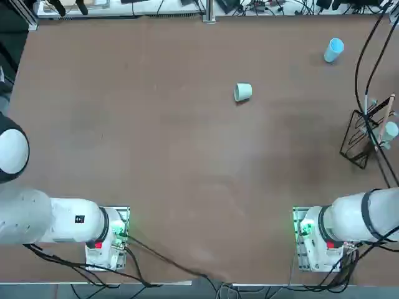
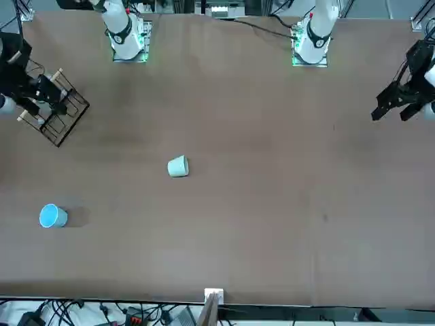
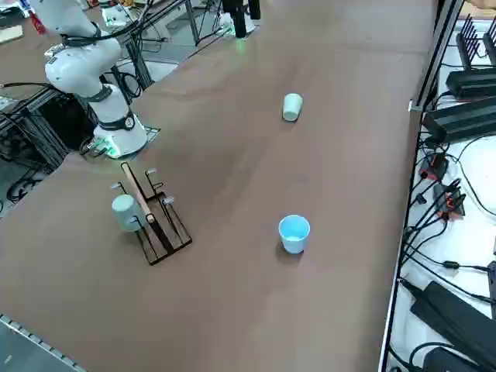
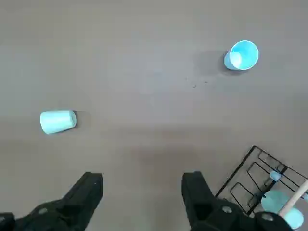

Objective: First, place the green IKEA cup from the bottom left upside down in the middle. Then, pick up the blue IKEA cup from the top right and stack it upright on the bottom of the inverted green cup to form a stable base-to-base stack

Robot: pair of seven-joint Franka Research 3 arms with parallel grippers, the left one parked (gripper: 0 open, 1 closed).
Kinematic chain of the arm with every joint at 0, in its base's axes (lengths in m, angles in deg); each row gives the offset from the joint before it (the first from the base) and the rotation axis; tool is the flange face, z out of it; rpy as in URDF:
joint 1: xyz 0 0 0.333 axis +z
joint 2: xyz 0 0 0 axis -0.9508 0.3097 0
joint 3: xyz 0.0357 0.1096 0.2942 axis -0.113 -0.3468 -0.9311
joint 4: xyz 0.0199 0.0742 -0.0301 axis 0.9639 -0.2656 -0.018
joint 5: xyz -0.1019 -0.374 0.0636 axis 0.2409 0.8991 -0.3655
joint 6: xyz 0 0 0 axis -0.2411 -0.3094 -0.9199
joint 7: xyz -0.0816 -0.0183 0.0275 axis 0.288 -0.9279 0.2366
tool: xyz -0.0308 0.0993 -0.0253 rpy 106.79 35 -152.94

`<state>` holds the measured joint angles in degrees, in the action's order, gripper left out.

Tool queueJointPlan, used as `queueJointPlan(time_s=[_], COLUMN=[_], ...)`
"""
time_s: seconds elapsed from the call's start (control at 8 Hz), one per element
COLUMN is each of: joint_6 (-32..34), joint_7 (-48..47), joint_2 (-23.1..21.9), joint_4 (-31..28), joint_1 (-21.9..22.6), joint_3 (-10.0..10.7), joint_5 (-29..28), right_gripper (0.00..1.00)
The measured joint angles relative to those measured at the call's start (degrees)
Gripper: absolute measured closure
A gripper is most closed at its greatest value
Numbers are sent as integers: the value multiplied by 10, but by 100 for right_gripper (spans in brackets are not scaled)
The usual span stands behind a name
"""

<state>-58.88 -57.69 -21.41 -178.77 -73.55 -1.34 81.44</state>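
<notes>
**Both cups free on table; gripper high and empty**

Table (image 1: 156,156) is carrying everything. Wire rack (image 1: 360,140) is sitting at its right edge, holding a pale cup (image 1: 389,130). Right gripper (image 4: 142,195) is hovering high over the table near the rack, fingers spread wide, gripping nothing. Green cup (image 1: 242,92) is lying on its side near the table's middle. Blue cup (image 1: 333,50) is standing upright, mouth up, in the far right corner, well apart from the green one.

Green cup (image 1: 242,92) lies mid-table; blue cup (image 1: 334,50) far right; right gripper (image 4: 142,192) above rack (image 1: 365,138).
</notes>
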Motion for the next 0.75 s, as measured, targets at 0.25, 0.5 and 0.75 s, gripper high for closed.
queueJointPlan(time_s=[0.25, 0.5, 0.75], joint_6=[-1, -2, -9], joint_7=[0, 0, 6], joint_2=[0, 3, 19], joint_4=[0, 0, -3], joint_1=[0, 4, 35], joint_3=[0, -6, -11], joint_5=[0, 0, -2], right_gripper=[0, 0, 0])
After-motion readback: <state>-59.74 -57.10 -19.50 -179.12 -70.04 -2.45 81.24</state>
